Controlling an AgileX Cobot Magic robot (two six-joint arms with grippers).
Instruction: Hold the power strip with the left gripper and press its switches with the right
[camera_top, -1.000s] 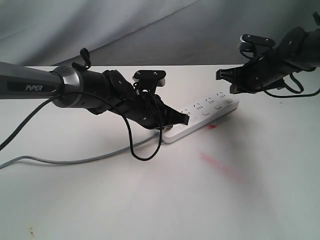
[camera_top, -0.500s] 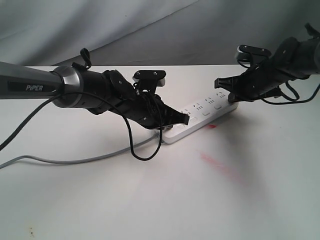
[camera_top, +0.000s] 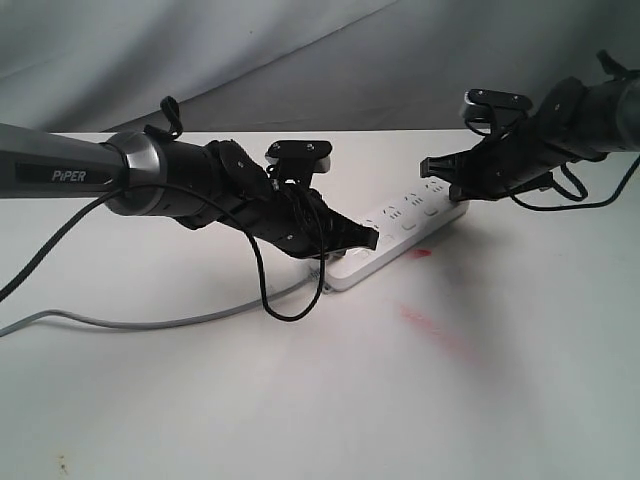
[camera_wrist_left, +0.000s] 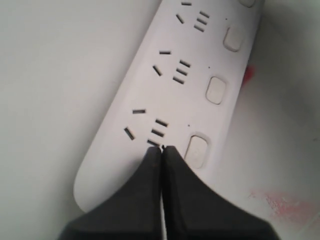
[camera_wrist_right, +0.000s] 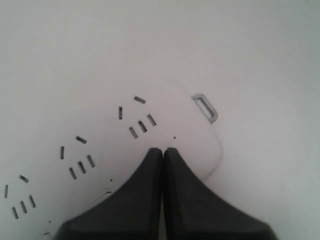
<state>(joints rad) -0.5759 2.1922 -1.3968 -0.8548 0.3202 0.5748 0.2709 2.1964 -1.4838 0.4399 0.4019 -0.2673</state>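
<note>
White lettering "PiPER" (camera_top: 68, 175) readable on the silver-grey tube (camera_top: 60, 160) behind the black two-finger left gripper (camera_top: 370, 240). Under that gripper's tips, a long white plastic power strip (camera_top: 398, 234), smooth and round-ended, flat on a matte white tabletop (camera_top: 300, 400). Its fingers (camera_wrist_left: 140, 200) pressed shut into one black wedge with nothing between them, tips down over the strip's near end, right at the first group of dark slot holes and just beside the first of the small white rounded-rectangle push buttons (camera_wrist_left: 196, 150). More of these in a row beyond the tips, one beside each socket group. Round grey cord (camera_top: 150, 322) trailing out from below the left gripper and back under its arm.

Over the strip's far end, the black two-finger right gripper (camera_top: 430, 167) on a thick dark grey arm (camera_top: 590, 105) hung with looping black cable (camera_top: 580, 195), fingers likewise closed tip to tip and empty. Beneath them, the last socket group. Contact with a button impossible to tell, the spot hidden by the fingers. Just past the right tips, a small grey-rimmed rectangular slot (camera_wrist_right: 205, 108) at the rounded end.

On the tabletop, nearer the camera than both grippers, red smears (camera_top: 435, 330). Behind them, creased grey cloth (camera_top: 300, 60).
</note>
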